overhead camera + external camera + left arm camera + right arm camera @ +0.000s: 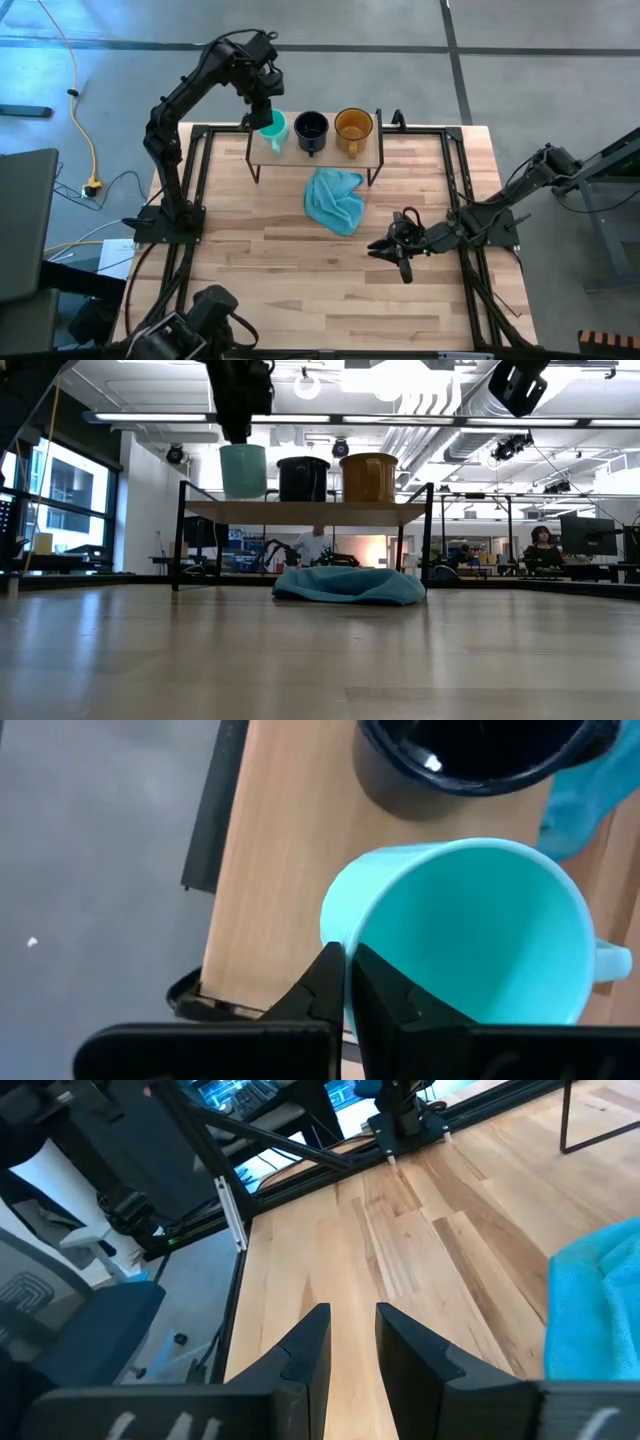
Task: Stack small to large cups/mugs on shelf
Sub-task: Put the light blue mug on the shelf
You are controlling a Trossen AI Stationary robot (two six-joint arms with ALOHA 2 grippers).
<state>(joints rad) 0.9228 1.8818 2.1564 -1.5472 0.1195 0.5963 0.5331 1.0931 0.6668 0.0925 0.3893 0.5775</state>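
**Teal mug pinched at the shelf's left end — release is the risky bit**

Over at the left end of the shelf [316, 152]: left claw [345, 982] clamped tight on the rim of the teal mug [273, 128], one finger inside the wall, one outside, thin lip squeezed between. Looks held just above the board in the low view, though contact underneath cannot be ruled out. Could tip toward the shelf's left edge on release if still tilted or lifted a touch; not much board to spare on that side. Could also drag along if the inner finger catches the wall on the way up.

Next along, dark mug [311, 128] at mid-shelf, just beside the teal one. A sideways nudge from the claw or the mug's handle would knock it toward the amber mug [353, 127], standing near the shelf's right end. Small, dark, amber in order, so apparently close to done.

Below the shelf's front edge, light blue cloth [335, 199] crumpled on the surface, clear of the legs, no obstacle up top.

Further right, right claw [352, 1342] high over the surface near its right edge, narrowly parted, gripping nothing, well apart from the shelf.
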